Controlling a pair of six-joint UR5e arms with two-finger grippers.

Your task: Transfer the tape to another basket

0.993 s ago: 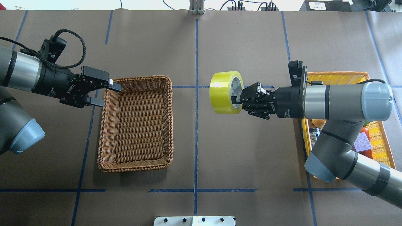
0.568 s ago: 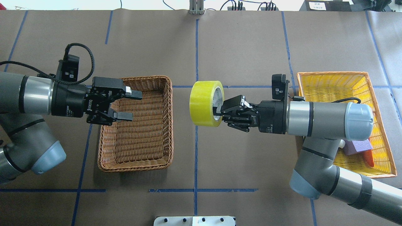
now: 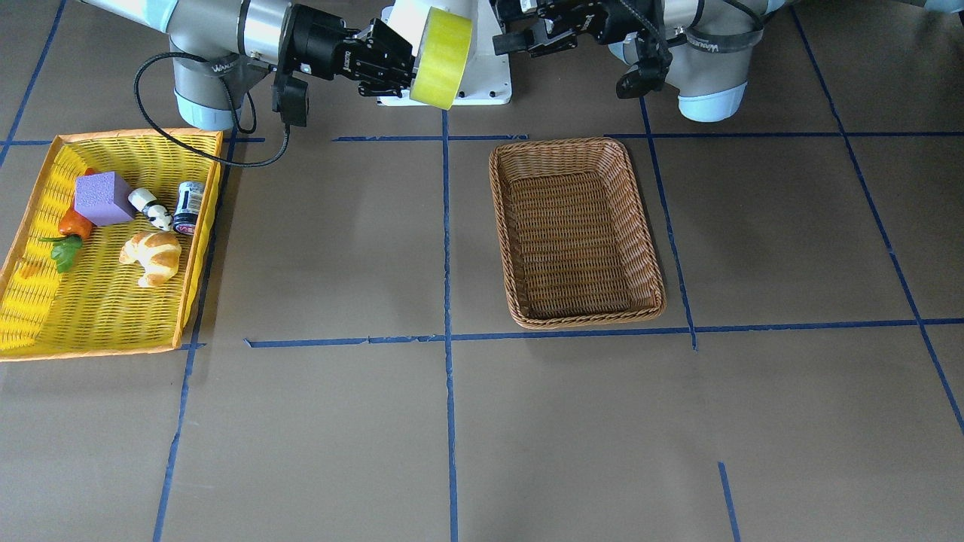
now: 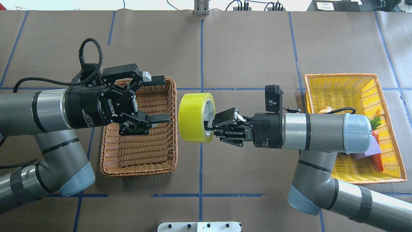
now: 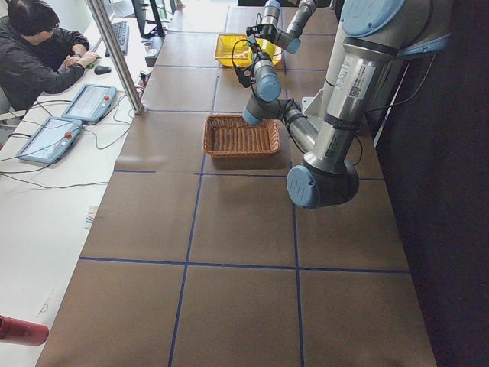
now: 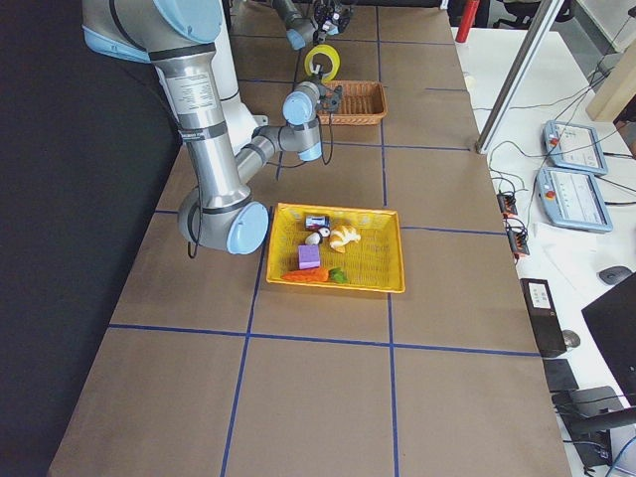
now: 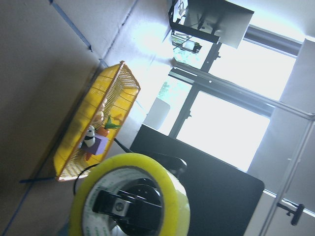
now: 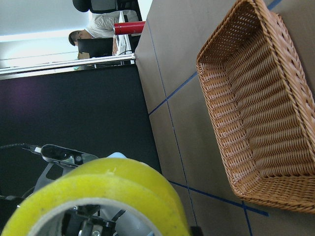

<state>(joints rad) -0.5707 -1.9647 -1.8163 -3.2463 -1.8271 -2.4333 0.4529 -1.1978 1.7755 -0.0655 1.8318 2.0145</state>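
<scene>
Yellow-green tape (image 4: 192,117) gripped by right hand (image 4: 209,124) (left hand (image 4: 164,99) spread wide).

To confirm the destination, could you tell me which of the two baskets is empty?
The brown wicker basket; the yellow basket holds a croissant, purple block and more.

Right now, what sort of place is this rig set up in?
Most likely a robotics lab set up for data collection: a table papered brown with a blue tape grid, an operator seated by teach pendants, and toy props in a yellow basket.
</scene>
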